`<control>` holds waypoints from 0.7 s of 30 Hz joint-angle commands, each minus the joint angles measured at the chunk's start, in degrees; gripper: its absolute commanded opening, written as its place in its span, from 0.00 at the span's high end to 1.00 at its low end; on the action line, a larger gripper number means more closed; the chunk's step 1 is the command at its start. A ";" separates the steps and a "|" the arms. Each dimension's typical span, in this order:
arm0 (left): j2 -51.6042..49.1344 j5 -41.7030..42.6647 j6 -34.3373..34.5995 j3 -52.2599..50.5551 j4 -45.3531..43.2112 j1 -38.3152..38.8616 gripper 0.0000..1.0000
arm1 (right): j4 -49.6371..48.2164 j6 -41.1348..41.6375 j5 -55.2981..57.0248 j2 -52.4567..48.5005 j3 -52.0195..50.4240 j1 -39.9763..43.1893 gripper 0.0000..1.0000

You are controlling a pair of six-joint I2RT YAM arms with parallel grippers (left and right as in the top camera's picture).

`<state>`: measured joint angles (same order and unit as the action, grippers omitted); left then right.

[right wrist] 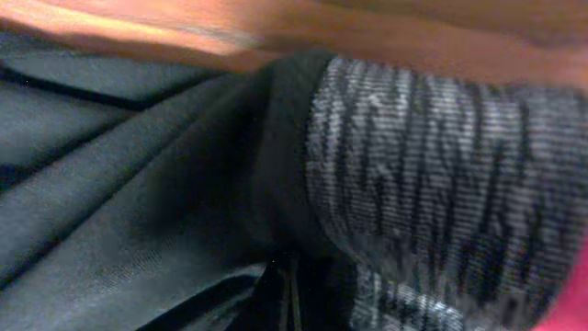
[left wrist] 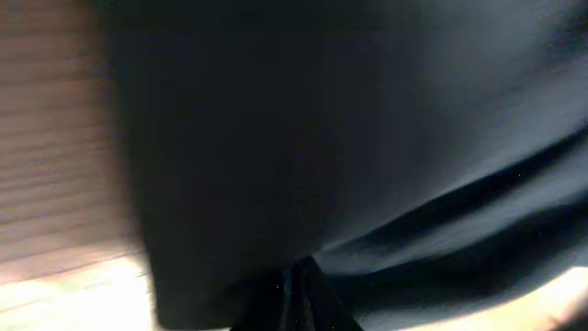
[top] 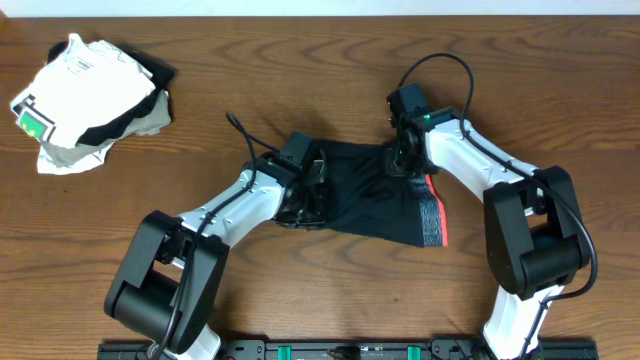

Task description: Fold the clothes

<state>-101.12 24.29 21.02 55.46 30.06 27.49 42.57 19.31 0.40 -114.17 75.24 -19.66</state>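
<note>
The clothes (top: 365, 195), black shorts, lie partly bunched in the middle of the wooden table. Their grey waistband (top: 430, 215), edged in red-orange, is at the right end. My left gripper (top: 305, 195) is at the shorts' left edge. In its wrist view the fingers (left wrist: 308, 299) are pressed together, with the black fabric (left wrist: 322, 119) creasing away from the tips. My right gripper (top: 402, 160) is at the upper right edge, next to the waistband. Its fingers (right wrist: 276, 299) are shut, with dark fabric (right wrist: 138, 184) folded around them and the grey waistband (right wrist: 432, 175) just to the right.
A pile of folded garments sits at the far left corner: a white one with a green tag (top: 85, 95) on top, beige cloth (top: 152, 118) and black cloth beneath. The table's far edge (top: 320, 14) runs along the top.
</note>
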 commanded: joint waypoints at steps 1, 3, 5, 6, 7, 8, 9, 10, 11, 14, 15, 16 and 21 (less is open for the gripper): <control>-0.70 -5.07 -0.42 -0.50 1.11 -2.14 0.94 | 2.03 0.76 8.52 -0.57 1.05 2.84 0.99; -0.68 -5.84 -0.42 -0.48 1.22 -3.45 0.94 | 2.95 0.76 8.61 -0.57 1.84 3.74 0.99; -0.66 -5.77 -0.42 -0.37 1.16 -4.96 0.94 | 4.72 0.76 8.61 -0.57 3.61 4.55 0.99; -0.55 -5.77 -0.42 -0.31 1.16 -5.51 0.94 | 5.86 0.66 8.61 -0.57 4.83 4.81 0.99; -0.33 -5.73 -0.39 -0.22 1.18 -6.03 0.94 | 7.08 0.07 8.59 -0.57 6.27 4.94 0.99; -0.04 -5.51 -0.42 -0.17 1.20 -6.36 0.94 | 8.37 -0.35 8.59 -0.55 7.72 5.01 0.99; 0.59 -5.49 -0.35 -0.04 1.40 -6.62 0.94 | 10.01 -0.85 8.59 -0.55 9.57 5.01 0.99; 1.22 -5.42 -0.37 0.11 1.60 -6.64 0.94 | 11.72 -1.18 8.57 -0.55 11.45 4.98 0.99; 2.10 -5.31 -0.37 0.42 1.86 -6.62 0.94 | 13.44 -1.18 8.44 -0.55 13.40 4.94 0.99; 6.05 -3.28 -0.63 1.49 2.16 -6.32 0.94 | 17.94 -1.81 5.86 -0.55 18.75 4.70 0.99; 7.85 -1.49 -1.09 1.84 1.86 -6.12 0.94 | 19.10 -1.77 4.76 -0.55 20.06 4.68 0.99; 9.44 0.44 -1.75 1.97 1.05 -5.84 0.94 | 20.06 -1.77 3.61 -0.55 21.07 4.70 0.99; 15.21 5.07 -3.56 1.95 -4.31 -1.79 0.94 | 26.16 -1.77 -6.12 -0.52 23.21 5.03 0.99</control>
<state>-87.94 25.61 19.29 55.99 26.96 23.27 66.28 18.39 1.98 -114.32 97.47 -14.68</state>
